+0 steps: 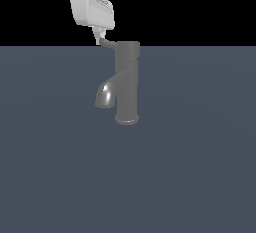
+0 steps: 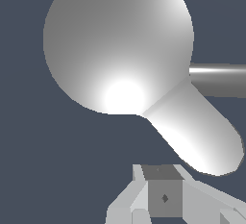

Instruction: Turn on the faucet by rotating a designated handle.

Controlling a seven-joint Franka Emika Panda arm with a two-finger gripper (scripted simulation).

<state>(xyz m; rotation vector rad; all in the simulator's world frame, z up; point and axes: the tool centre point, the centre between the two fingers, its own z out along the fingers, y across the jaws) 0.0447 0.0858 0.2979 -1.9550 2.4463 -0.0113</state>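
Exterior view: faucet (image 1: 127, 89) upright on table (image 1: 200, 167), spout toward view's left. Handle (image 1: 122, 47) caps column, thin tip pointing left. Gripper (image 1: 99, 40) just above tip; jaws' state cannot tell. Wrist view: handle (image 2: 125, 55) seen from above, fingers (image 2: 144, 201) close by.

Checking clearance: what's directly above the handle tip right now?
The gripper hangs over the handle tip in the exterior view, fingertips right at it. Contact cannot be told. The faucet column stands below.
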